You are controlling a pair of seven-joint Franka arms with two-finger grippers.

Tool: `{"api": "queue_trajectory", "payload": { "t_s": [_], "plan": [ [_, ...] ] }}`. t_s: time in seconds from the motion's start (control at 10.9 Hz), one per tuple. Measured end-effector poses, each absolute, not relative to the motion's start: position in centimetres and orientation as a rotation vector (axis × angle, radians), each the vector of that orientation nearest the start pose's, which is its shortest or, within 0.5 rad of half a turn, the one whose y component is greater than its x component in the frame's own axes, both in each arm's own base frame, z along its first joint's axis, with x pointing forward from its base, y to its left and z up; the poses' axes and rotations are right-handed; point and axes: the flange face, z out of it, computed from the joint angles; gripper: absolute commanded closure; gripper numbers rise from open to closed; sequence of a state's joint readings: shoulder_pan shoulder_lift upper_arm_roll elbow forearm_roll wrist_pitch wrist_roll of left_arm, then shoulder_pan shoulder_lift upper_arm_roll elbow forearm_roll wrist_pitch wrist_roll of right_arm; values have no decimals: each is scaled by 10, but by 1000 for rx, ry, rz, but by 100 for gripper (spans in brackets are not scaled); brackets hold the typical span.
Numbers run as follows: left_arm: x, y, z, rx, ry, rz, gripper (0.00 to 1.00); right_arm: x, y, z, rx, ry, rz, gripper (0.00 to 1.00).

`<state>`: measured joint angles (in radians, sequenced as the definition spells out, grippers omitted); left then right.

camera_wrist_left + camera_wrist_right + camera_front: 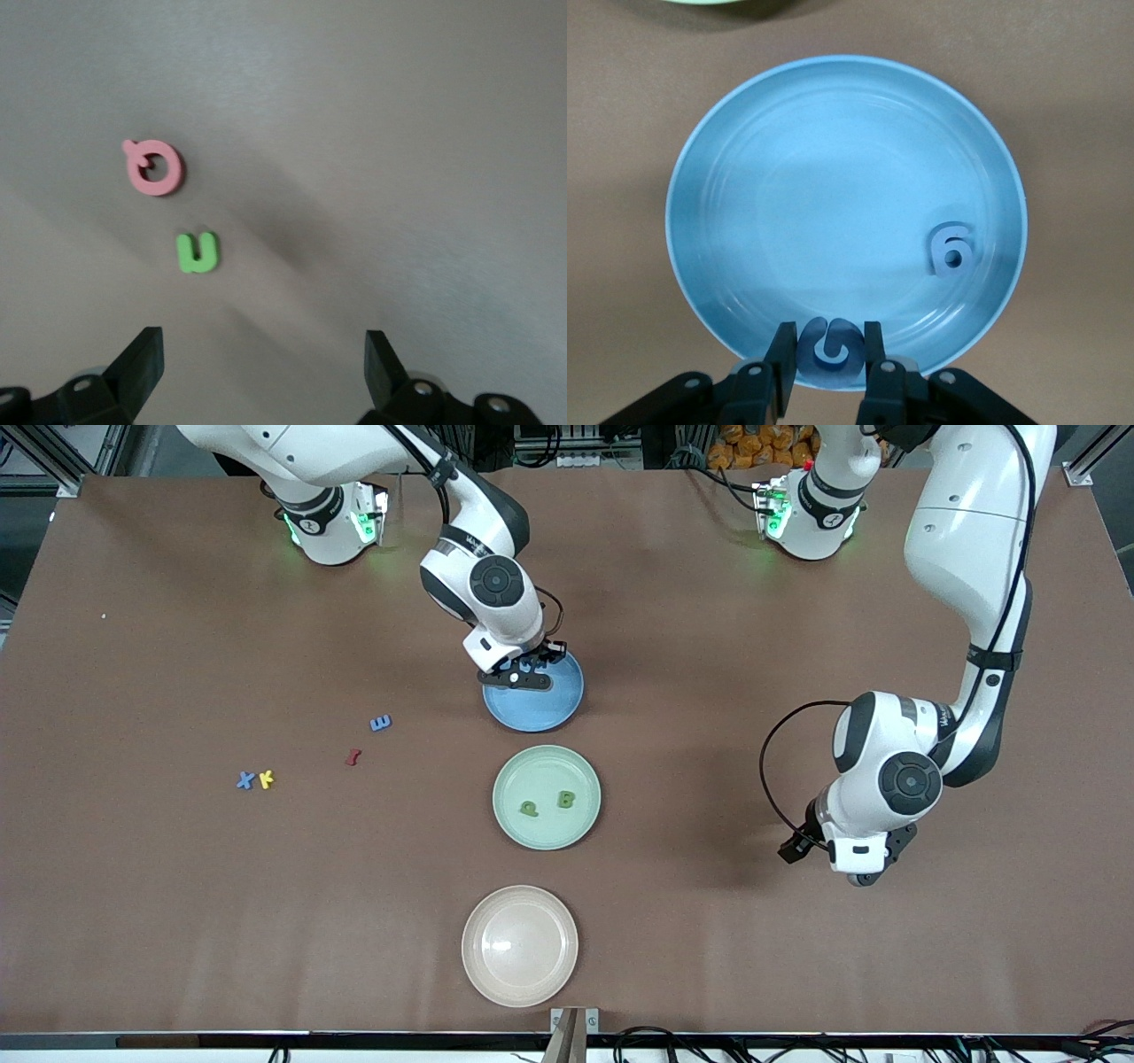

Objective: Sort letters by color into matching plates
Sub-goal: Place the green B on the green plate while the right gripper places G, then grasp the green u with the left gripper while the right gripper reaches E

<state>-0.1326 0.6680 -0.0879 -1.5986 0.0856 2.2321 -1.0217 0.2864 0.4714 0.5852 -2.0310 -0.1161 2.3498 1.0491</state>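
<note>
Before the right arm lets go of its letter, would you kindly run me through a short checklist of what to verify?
1. Right tool shut on the held blue letter: ok.
2. Held letter is over the blue plate, matching color: ok.
3. Drop spot apart from the blue letter already in the plate: ok.
4. Height of the held letter above the plate: cannot tell.
5. Left tool open, away from the plates, over a pink letter and a green letter: ok.
6. Green plate holds only green letters, two of them: ok.
</note>
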Motion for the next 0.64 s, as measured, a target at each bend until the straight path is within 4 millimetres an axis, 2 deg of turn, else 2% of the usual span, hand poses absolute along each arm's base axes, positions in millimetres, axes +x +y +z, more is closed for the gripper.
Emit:
{"api": "queue_trajectory", "payload": {
  "t_s": [0.09,0.18,0.37,0.46,0.64],
  "plan": [
    [677,-133,233,-2876,-1176,43,0,387,447,242,-3075,209,281,48],
    [677,-125,230,-2867,-1195,48,0,388,447,242,-3075,209,281,47],
    [679,-106,219,-2865,-1239,22,0,388,446,242,-3074,212,280,35],
    [675,-102,208,-2878,-1254,-11,0,389,445,242,-3074,215,279,39],
    [663,-103,187,-2888,-1271,-31,0,391,444,242,-3073,221,277,39]
  ]
}}
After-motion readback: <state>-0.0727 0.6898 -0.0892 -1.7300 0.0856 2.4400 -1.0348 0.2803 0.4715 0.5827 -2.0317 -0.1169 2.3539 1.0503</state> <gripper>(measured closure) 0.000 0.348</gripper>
